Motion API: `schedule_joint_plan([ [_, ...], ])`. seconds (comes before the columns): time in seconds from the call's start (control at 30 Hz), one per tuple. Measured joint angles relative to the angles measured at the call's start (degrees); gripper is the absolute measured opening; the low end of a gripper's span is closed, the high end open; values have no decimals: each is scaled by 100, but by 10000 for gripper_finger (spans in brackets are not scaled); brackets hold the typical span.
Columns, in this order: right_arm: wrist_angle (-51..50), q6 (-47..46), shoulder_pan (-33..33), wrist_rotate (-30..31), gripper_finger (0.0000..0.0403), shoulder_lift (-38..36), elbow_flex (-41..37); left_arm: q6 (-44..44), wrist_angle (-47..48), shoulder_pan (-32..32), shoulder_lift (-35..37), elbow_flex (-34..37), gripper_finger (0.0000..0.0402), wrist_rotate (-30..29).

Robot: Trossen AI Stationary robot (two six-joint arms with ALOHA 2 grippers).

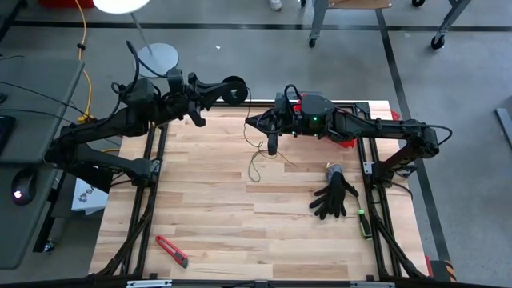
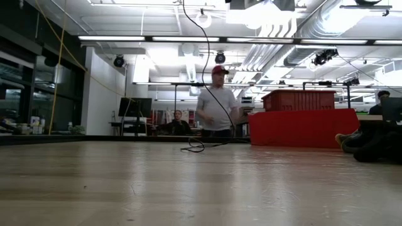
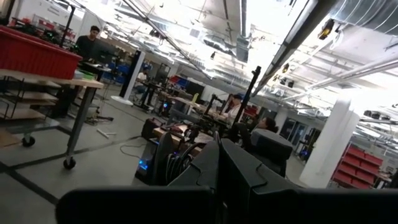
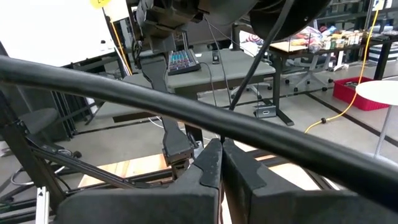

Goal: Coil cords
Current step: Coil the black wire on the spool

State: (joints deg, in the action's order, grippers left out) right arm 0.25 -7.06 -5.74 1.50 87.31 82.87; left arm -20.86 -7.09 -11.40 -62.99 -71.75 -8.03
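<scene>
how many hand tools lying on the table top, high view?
2. A red-handled utility knife lies near the front-left corner of the wooden table; a green-handled tool lies along the right edge, beside the black glove. The arms may hide more.

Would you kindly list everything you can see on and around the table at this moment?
cord: one, thin dark, loose loops mid-table.
headphones: one pair, black, raised at the table's far edge by the left gripper.
glove: one, black, right side.
utility knife: one, red, near-left.
screwdriver: one, green, right edge.
bin: one, red, behind the table.
people: several, one in a red cap, behind the table.
left gripper: shut, far-left.
right gripper: shut, above the cord.
</scene>
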Motion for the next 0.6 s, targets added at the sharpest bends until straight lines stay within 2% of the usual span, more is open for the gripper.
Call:
schedule_joint_plan([
  [0.3, 0, 1, 0, -76, 0, 0, 0, -133, 4, 0, 25, 0, 3, 184],
  [0.6, 13, -304, 15, -680, 0, 1, 0, -310, 265, 0, 61, -2, 3, 496],
])
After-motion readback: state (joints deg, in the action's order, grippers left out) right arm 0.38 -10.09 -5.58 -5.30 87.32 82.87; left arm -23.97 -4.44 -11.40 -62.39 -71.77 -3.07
